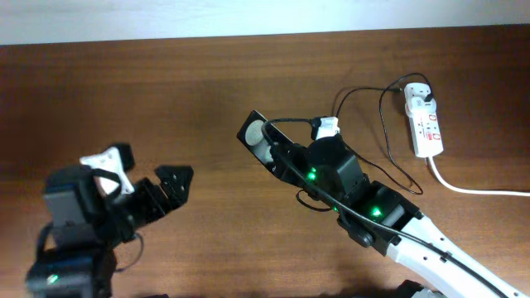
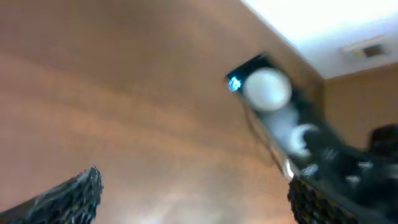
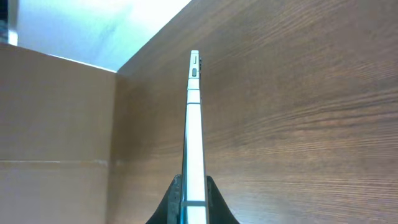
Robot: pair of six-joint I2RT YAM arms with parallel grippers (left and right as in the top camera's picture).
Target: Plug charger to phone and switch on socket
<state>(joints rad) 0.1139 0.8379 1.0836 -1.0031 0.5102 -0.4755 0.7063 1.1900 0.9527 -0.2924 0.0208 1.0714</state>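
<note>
Two hands active: right hand pinches the phone edge-on, mid-surface. Left hand spread wide, empty. Charger slack beside socket. Step: presenting phone. Next, likely: left takes phone from right.

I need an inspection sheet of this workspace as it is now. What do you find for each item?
Surface: brown wooden table, grain visible.
Job's things: phone gripped, seen edge-on from the right wrist; socket lies at the far right with a white adapter plugged in.
Clutter: nothing seen.
Grippers: right end effector shut on the phone; left end effector open and empty.
Cables: charger loops from the adapter toward the right arm, and its tip cannot be made out; thick white cord runs off the right edge.
Surroundings: white wall beyond the far edge.
</note>
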